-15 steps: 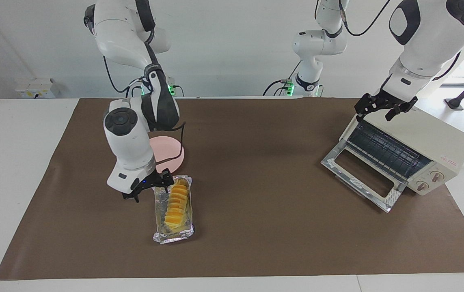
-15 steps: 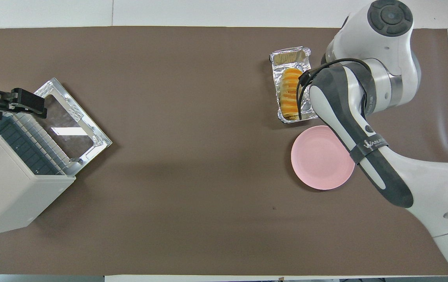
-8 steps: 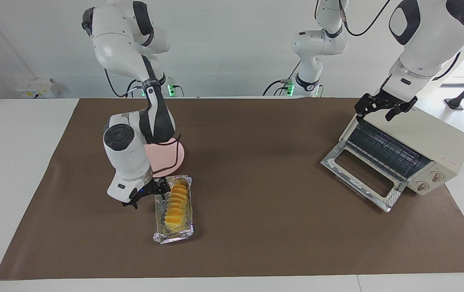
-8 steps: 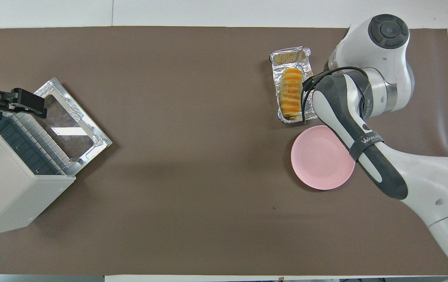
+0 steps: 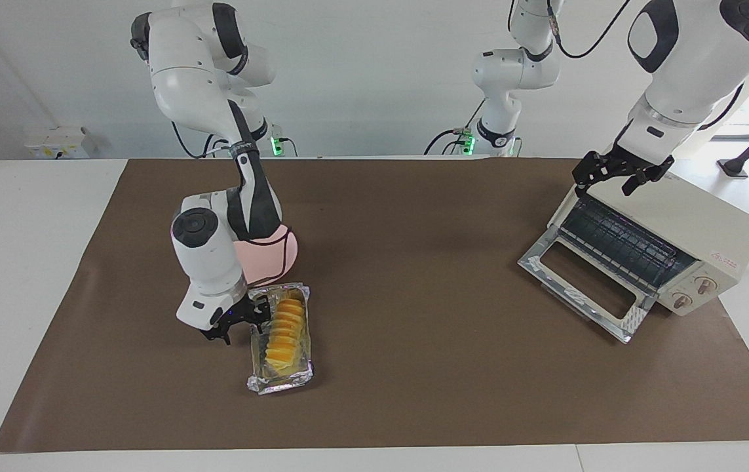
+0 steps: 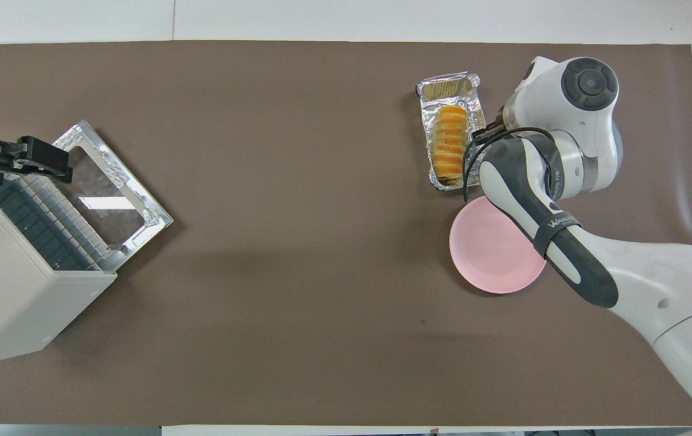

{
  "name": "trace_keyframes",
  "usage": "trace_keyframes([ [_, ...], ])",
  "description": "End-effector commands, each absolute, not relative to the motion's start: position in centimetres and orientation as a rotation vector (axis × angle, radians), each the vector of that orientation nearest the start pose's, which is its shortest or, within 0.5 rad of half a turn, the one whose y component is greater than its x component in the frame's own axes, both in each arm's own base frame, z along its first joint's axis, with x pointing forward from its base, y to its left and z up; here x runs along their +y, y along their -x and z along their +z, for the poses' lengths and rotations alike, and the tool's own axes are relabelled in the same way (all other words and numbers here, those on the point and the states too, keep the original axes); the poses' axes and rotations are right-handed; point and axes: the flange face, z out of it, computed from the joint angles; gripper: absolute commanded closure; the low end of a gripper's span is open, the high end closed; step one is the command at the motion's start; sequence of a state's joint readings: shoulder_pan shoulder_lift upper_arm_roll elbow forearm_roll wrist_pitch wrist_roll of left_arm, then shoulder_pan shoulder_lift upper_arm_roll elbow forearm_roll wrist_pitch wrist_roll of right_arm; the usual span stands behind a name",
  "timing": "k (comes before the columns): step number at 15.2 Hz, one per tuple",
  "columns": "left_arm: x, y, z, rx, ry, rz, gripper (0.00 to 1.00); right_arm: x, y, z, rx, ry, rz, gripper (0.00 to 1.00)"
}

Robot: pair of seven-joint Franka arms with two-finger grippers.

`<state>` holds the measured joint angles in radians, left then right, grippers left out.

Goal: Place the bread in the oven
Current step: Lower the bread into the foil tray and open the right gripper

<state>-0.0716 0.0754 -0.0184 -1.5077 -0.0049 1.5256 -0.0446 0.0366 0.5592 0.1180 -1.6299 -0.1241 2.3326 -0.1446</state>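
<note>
The bread (image 5: 284, 331) is a row of yellow-orange slices lying in a crinkled foil tray (image 5: 279, 383) toward the right arm's end of the table. It also shows in the overhead view (image 6: 448, 145). My right gripper (image 5: 241, 326) is open and low at the tray's long side, beside the bread and not holding it. In the overhead view it (image 6: 484, 130) is mostly hidden under its wrist. The cream-white oven (image 5: 695, 223) stands toward the left arm's end with its glass door (image 5: 584, 288) dropped open. My left gripper (image 5: 612, 176) waits open over the oven's top front edge.
A round pink plate (image 5: 276, 259) lies just nearer to the robots than the foil tray, partly under the right arm. A brown mat (image 5: 413, 262) covers the table. The oven (image 6: 6, 290) and its open door (image 6: 109, 200) also show in the overhead view.
My right gripper has come down lower beside the foil tray, and its wrist has drawn back toward the plate. The left arm, bread and oven have not moved.
</note>
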Motion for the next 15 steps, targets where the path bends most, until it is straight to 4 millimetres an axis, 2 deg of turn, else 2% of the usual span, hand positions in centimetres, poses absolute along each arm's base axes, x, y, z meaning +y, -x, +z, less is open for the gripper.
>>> trace_keyframes([
  [1,-5.1,-56.2,61.0,0.068,3.151,0.081,0.00,8.4,-68.9,31.1,-0.576,3.123,-0.265,1.00],
  [5,-5.1,-56.2,61.1,0.068,3.151,0.079,0.00,8.6,-69.0,31.4,-0.564,3.116,-0.255,1.00],
  [7,-5.0,-56.2,61.1,0.066,3.151,0.079,0.00,9.1,-69.2,32.3,-0.560,3.113,-0.235,1.00],
  [10,-5.1,-56.2,61.0,0.068,3.151,0.081,0.00,10.0,-69.6,35.7,-0.459,3.069,-0.160,1.00],
  [13,-5.0,-56.2,61.0,0.068,3.149,0.081,0.00,15.6,-69.1,41.9,-0.292,2.997,-0.118,1.00],
  [14,-5.0,-56.2,61.0,0.065,3.150,0.081,0.00,18.2,-68.7,43.1,-0.245,2.990,-0.115,1.00],
  [15,-5.1,-56.2,61.0,0.068,3.151,0.081,0.00,21.3,-67.9,43.5,-0.190,2.988,-0.110,1.00],
])
